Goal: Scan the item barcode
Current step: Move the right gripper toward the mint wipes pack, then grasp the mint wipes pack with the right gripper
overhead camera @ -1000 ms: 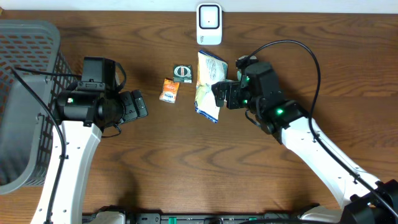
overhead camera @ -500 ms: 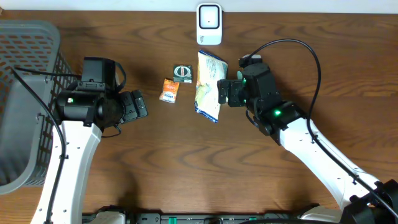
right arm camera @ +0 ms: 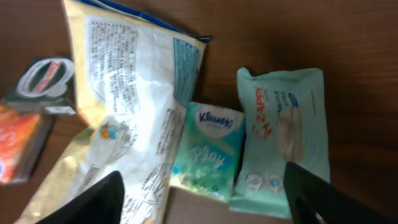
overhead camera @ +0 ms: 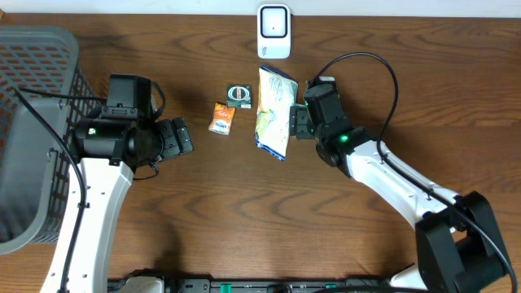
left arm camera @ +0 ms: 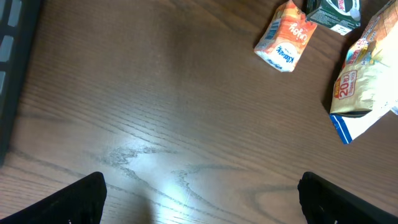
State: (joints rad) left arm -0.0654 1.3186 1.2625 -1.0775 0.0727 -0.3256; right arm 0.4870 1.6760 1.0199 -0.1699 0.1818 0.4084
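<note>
The white scanner (overhead camera: 273, 31) stands at the table's far edge. Below it lies a yellow chip bag (overhead camera: 273, 110) (right arm camera: 130, 118), printed back side up. My right gripper (overhead camera: 295, 122) (right arm camera: 205, 205) hovers at the bag's right edge, jaws apart. Between its fingers (right arm camera: 93, 199) lie a green Kleenex pack (right arm camera: 208, 152) and a mint wipes pack (right arm camera: 283, 137), neither gripped. Both packs are hidden under the gripper in the overhead view. My left gripper (overhead camera: 177, 137) (left arm camera: 208, 205) is open over bare wood. I cannot make out a barcode.
An orange tissue pack (overhead camera: 221, 118) (left arm camera: 285, 40) and a dark green box (overhead camera: 238, 95) (left arm camera: 336, 12) lie left of the bag (left arm camera: 367, 74). A grey mesh basket (overhead camera: 32, 130) fills the left edge. The right arm's black cable (overhead camera: 383, 73) loops over the table.
The right wrist has dropped and turned at the chip bag's right edge. The left arm has not moved.
</note>
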